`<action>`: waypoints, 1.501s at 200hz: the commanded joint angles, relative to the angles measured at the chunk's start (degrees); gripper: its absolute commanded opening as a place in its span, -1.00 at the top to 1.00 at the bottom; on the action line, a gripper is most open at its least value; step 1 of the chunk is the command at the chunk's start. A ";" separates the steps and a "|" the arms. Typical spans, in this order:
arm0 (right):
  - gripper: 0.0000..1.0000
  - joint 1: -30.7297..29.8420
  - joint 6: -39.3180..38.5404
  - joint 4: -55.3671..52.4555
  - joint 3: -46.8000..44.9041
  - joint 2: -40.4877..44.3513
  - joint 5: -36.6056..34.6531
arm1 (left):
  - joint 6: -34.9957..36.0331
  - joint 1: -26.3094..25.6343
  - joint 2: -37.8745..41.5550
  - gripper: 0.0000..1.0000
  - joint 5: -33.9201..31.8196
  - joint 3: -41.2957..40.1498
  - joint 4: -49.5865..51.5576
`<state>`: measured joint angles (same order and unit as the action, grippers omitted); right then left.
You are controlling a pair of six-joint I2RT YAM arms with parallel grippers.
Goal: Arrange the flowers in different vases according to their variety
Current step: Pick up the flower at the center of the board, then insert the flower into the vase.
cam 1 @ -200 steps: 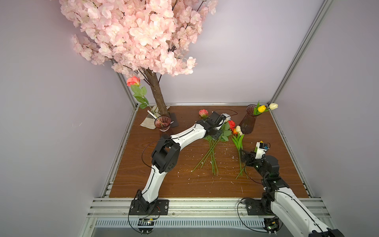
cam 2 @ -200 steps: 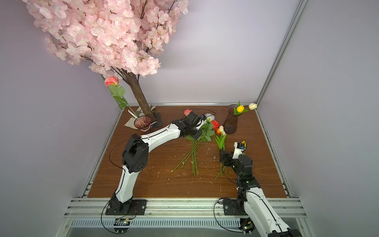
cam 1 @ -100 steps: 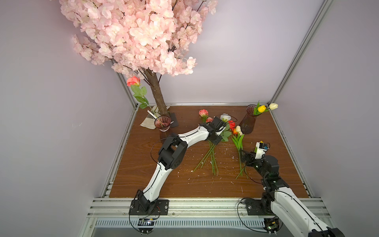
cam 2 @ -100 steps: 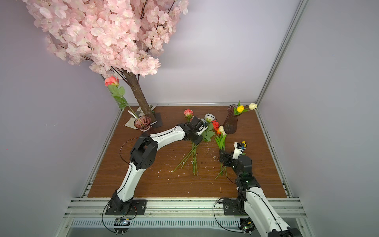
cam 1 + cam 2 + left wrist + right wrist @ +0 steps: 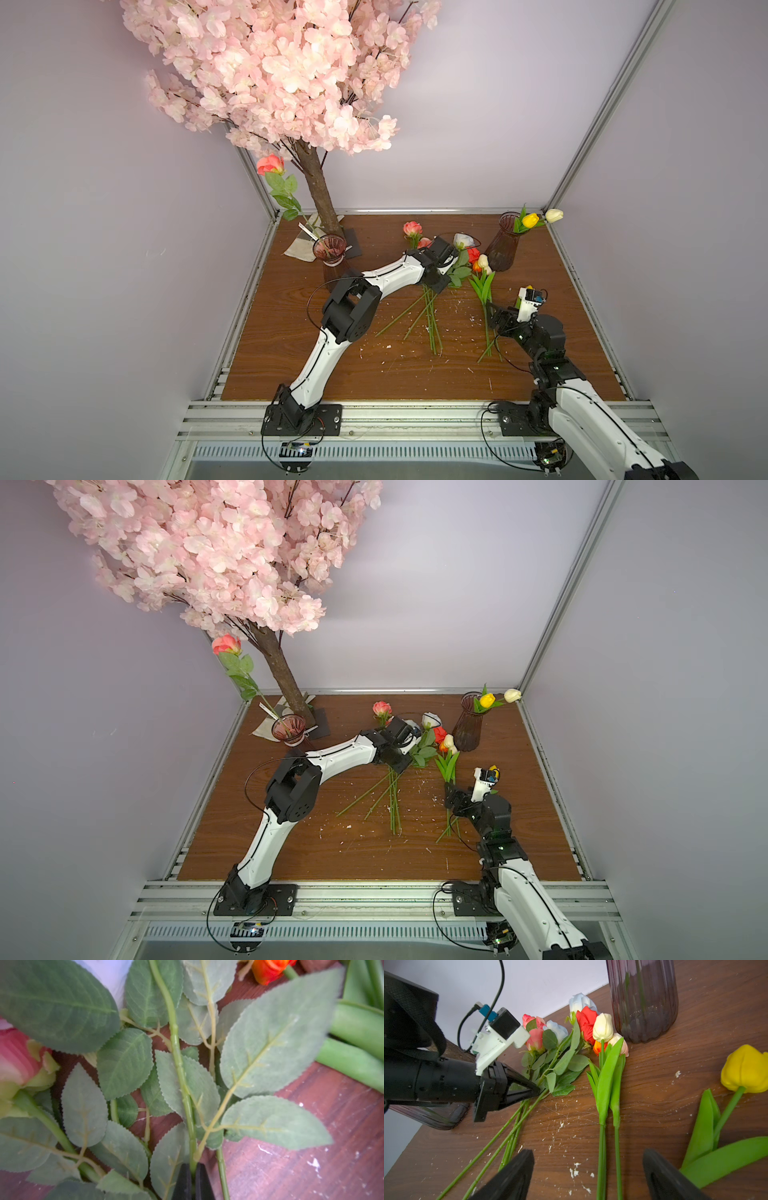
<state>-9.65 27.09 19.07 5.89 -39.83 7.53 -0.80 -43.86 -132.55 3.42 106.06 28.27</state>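
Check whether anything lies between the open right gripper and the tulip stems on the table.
Nothing visible does. The right gripper is open, and the tulip stems lie on the table directly ahead of its fingers. The yellow tulip lies off to the side.

left fingers (image 5: 183, 1183) lowered, pinched onto rose stem (image 5: 179, 1059)

Bare tabletop (image 5: 395, 374) lies open from 6 to 8 o'clock. The centre holds rose stems (image 5: 433, 336); the tree trunk (image 5: 318, 187) blocks 11 o'clock.
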 commanded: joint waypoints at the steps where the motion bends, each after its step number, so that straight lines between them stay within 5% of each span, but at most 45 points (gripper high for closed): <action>1: -0.78 -0.20 0.33 1.95 0.79 0.20 -0.81 | -0.12 -0.60 4.10 1.00 -2.30 0.30 1.28; 59: -0.78 -0.20 0.42 2.01 0.70 0.38 -0.51 | -0.42 -0.61 15.40 1.00 -10.03 -2.46 -0.60; 116: -0.78 -0.22 0.42 2.04 0.59 0.55 -0.59 | 2.26 0.41 31.77 1.00 -19.89 -13.52 -14.13; 191: -0.78 -0.33 0.51 2.29 0.53 0.38 -0.86 | 11.90 7.38 50.57 1.00 -22.95 -19.39 -28.68; 254: -0.78 -0.35 0.51 2.40 0.44 0.36 -1.25 | 18.87 14.72 53.66 1.00 -19.99 -18.49 -36.57; 300: -0.78 -0.41 0.51 2.53 0.44 0.42 -1.47 | 20.28 17.49 54.59 1.00 -16.28 -24.98 -44.86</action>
<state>-9.69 27.09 19.51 5.89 -39.79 7.33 18.09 -28.47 -78.48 -16.01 83.70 -10.28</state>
